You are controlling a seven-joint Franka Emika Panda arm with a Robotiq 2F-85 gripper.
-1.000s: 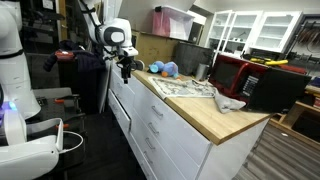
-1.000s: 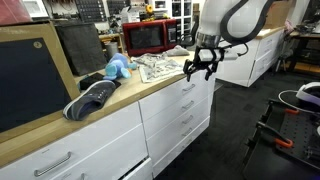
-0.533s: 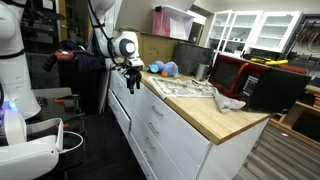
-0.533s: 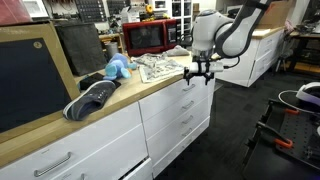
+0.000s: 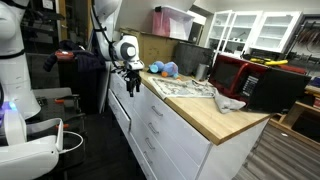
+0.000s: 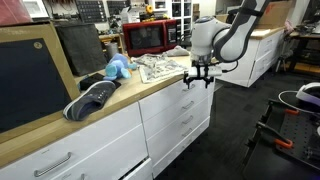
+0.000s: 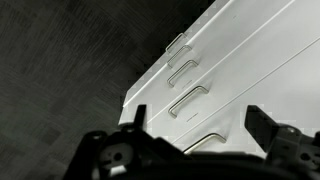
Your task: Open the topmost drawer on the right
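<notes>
Topmost drawer (image 6: 170,98) shut, directly under the tabletop (image 6: 130,88) front edge, toward its far corner; gripper (image 6: 197,78) hovers at that edge, just before the handle (image 7: 205,141); jaws spread wide, empty; step: approach; next, judged: straddle handle, clamp, pull straight out.

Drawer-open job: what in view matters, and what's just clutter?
Job: topmost drawer; gripper, open, just in front of that drawer stack.
Lying about, all on the countertop: blue plush toy; newspaper; red microwave; dark shoe.
</notes>
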